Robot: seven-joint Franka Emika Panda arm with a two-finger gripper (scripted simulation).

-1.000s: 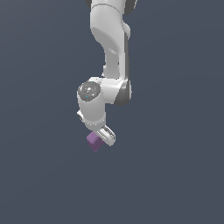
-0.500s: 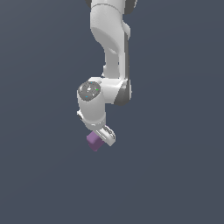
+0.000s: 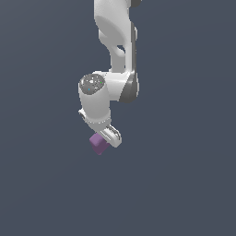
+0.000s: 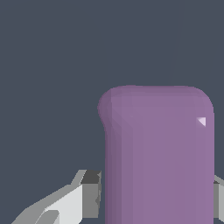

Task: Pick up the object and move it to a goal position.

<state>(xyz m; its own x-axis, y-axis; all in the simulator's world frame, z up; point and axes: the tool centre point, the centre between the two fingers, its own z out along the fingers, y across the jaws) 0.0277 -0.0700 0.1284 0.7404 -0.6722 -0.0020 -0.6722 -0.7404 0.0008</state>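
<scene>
Wrist view, nearest first: the purple block (image 4: 159,157) fills much of the frame, rounded edges, matte, with one grey finger (image 4: 89,194) pressed against one side and a sliver of the other finger at the opposite edge, so the gripper (image 4: 157,197) is pinching the block between its pads. Exterior view, farther off: the block (image 3: 98,143) hangs at the tip of the gripper (image 3: 107,138), below the white Panda arm (image 3: 115,55), against a plain dark grey-blue backdrop (image 3: 184,175).
</scene>
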